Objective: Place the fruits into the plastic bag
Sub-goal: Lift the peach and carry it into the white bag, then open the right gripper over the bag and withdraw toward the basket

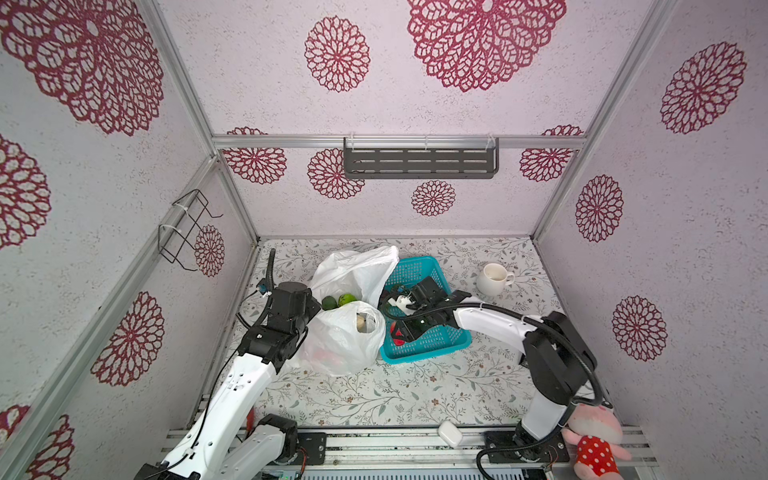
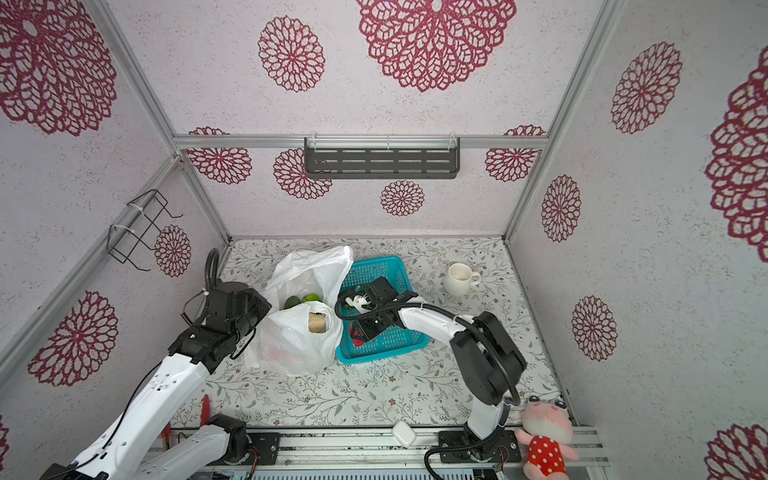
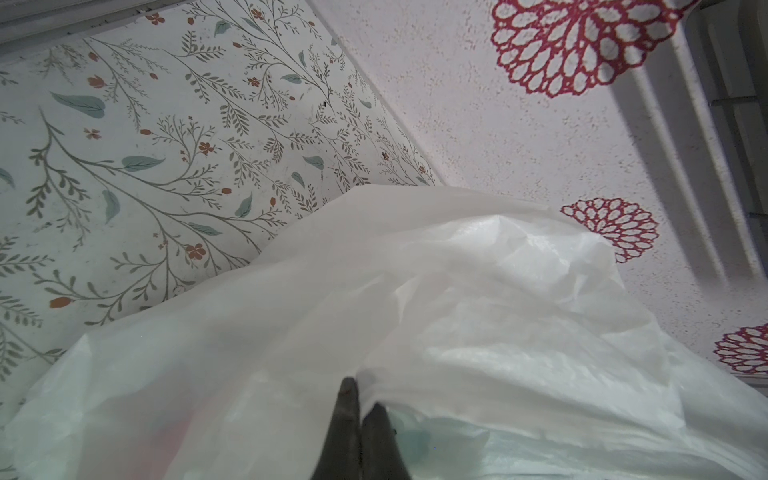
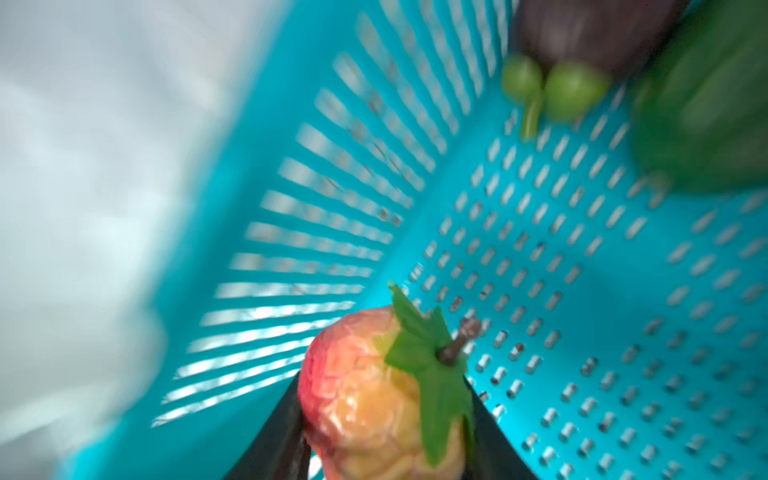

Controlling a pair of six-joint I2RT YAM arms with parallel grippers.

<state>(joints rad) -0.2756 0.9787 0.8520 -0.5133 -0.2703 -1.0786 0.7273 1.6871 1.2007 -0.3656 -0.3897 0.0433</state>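
Tabletop (image 1: 374, 399): leafy floral print.
plastic bag (image 1: 340, 345): just beside the teal basket (image 1: 428, 345); round green fruit (image 1: 347, 299), oval green fruit (image 1: 329, 303) and knobbly pale fruit (image 1: 365, 323) sit in it.
teal basket: red-yellow fruit (image 4: 361, 399) inside, plus a blurry dark green piece (image 4: 706, 95).
left claw (image 3: 361, 399): pinched tight on the plastic bag.
right claw (image 4: 382, 380): down in the teal basket, clamped on the red-yellow fruit.

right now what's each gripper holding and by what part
Left gripper pinches a fold of the bag; right gripper holds the red fruit by its sides.
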